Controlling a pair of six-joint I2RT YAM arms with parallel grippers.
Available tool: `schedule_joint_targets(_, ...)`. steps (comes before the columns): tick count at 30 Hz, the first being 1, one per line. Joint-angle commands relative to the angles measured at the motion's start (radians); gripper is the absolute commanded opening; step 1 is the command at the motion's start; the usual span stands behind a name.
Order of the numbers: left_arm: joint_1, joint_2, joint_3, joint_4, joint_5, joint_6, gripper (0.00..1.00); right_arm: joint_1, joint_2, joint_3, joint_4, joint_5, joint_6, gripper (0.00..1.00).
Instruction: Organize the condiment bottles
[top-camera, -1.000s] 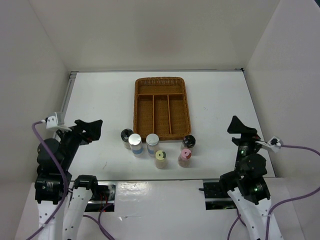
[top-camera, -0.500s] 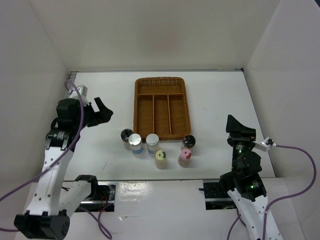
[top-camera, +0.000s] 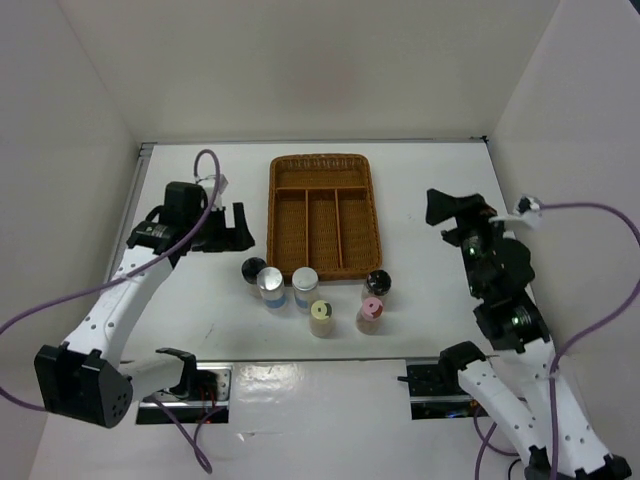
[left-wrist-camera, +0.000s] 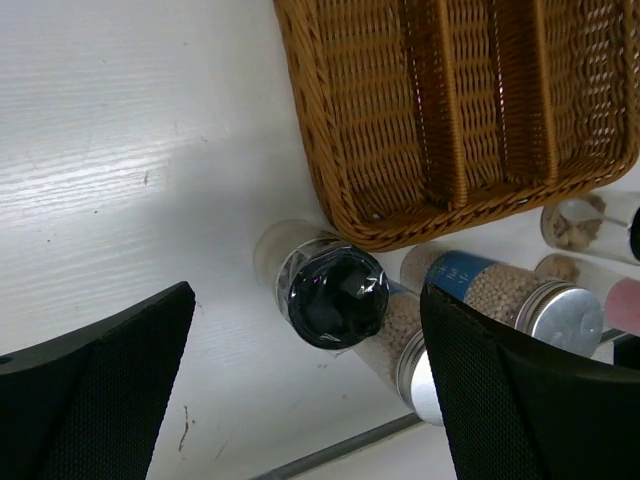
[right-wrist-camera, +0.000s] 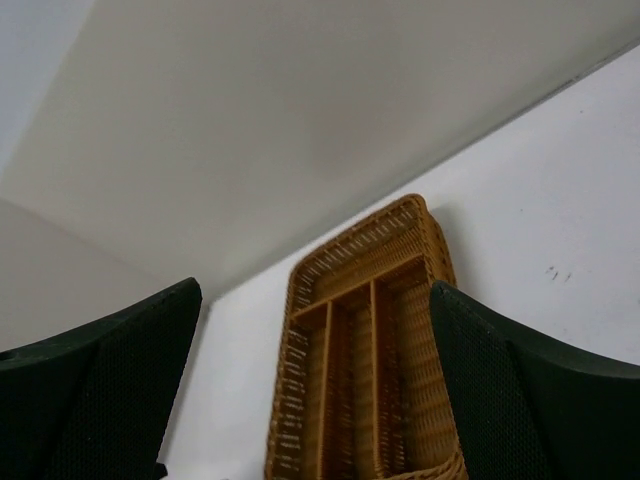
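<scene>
Several condiment bottles stand upright in a cluster in front of the wicker tray (top-camera: 272, 215): a black-capped one (top-camera: 253, 268), two silver-capped (top-camera: 271, 282) (top-camera: 305, 279), a yellow-green one (top-camera: 321, 313), a pink one (top-camera: 371, 310) and another black one (top-camera: 377, 283). My left gripper (top-camera: 235, 228) hovers open just left of the tray, above and behind the left black-capped bottle (left-wrist-camera: 332, 295), which shows between its fingers (left-wrist-camera: 100, 390). My right gripper (top-camera: 440, 207) is open in the air right of the tray, holding nothing. The tray's compartments are empty.
The wicker tray (right-wrist-camera: 290, 400) has three long slots and one cross slot at the back. White walls enclose the table on three sides. A metal strip (left-wrist-camera: 340, 450) runs along the near table edge just in front of the bottles.
Both arms have moved from beside their bases. The left gripper swung down and right to the tray's left side; the right gripper rose and moved forward. The bottles have not moved.
</scene>
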Motion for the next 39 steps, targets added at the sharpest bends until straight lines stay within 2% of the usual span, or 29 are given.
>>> schedule_joint_targets(1, -0.067, 0.057, 0.074, -0.033, -0.051, 0.033, 0.99, 0.008, 0.234, 0.165, -0.098, -0.094, -0.142, 0.99)
schedule_joint_targets(5, -0.174, 0.086, 0.103, -0.07, -0.141, 0.007, 0.98, 0.008, 0.309, 0.236, -0.128, -0.117, -0.208, 0.99)
schedule_joint_targets(9, -0.242, 0.086, 0.103, -0.101, -0.227, -0.029, 0.96, 0.008, 0.242, 0.185, -0.101, -0.136, -0.251, 0.99)
schedule_joint_targets(14, -0.3, 0.097, 0.077, -0.125, -0.322, -0.078, 0.88, -0.004, 0.231, 0.196, -0.146, -0.148, -0.251, 0.99)
schedule_joint_targets(19, -0.3, 0.063, 0.013, -0.102, -0.344, -0.11, 0.81, -0.028, 0.24, 0.196, -0.148, -0.201, -0.269, 0.99)
schedule_joint_targets(26, -0.3, 0.095, 0.013, -0.102, -0.344, -0.11, 0.78, -0.028, 0.258, 0.186, -0.147, -0.22, -0.269, 0.99)
schedule_joint_targets(34, -0.3, 0.123, 0.013, -0.102, -0.344, -0.11, 0.64, -0.028, 0.249, 0.167, -0.158, -0.22, -0.279, 0.99)
schedule_joint_targets(39, -0.319, 0.143, 0.022, -0.112, -0.353, -0.11, 0.63, -0.028, 0.318, 0.196, -0.192, -0.22, -0.268, 0.99)
